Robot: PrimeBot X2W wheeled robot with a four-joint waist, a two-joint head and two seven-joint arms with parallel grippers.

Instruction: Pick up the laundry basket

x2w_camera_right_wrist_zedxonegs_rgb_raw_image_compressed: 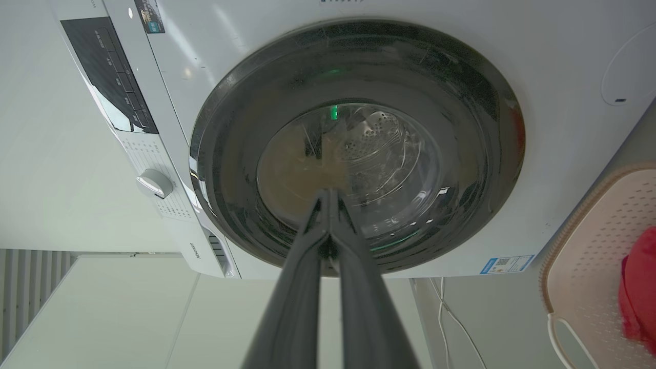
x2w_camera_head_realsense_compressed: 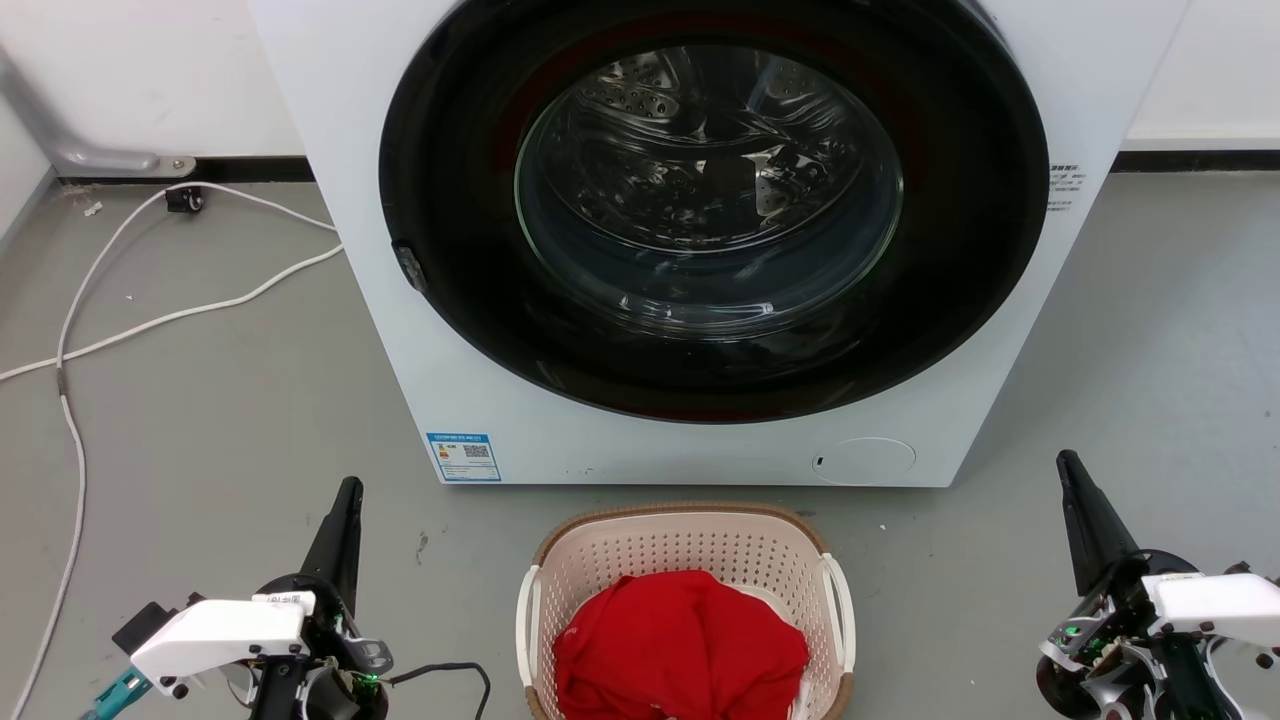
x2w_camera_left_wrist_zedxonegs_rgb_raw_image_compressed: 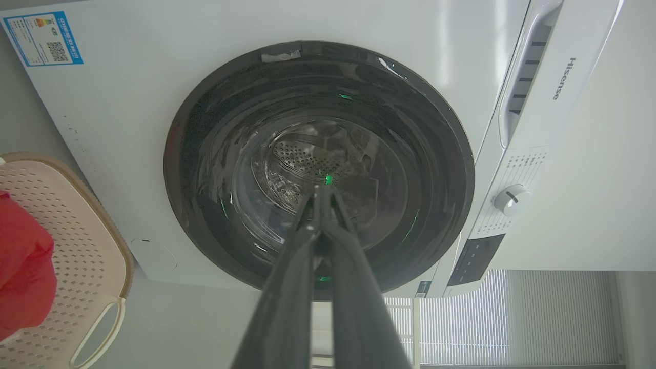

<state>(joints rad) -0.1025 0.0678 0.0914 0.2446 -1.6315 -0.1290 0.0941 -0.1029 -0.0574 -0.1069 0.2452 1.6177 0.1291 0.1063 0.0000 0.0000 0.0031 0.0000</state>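
The laundry basket [x2w_camera_head_realsense_compressed: 690,545] sits on the floor [x2w_camera_head_realsense_compressed: 200,430] just in front of the washing machine [x2w_camera_head_realsense_compressed: 330,150], midway between your arms, with a red garment [x2w_camera_head_realsense_compressed: 680,640] inside. Your left gripper [x2w_camera_head_realsense_compressed: 349,495] and right gripper [x2w_camera_head_realsense_compressed: 1070,470] stand well apart from it on either side, each with jaws pressed together and holding nothing. Spread both first; then bring each inward and down to its white side handle [x2w_camera_head_realsense_compressed: 526,620]; grip both handles at matching height, so the basket should rise level rather than tip.
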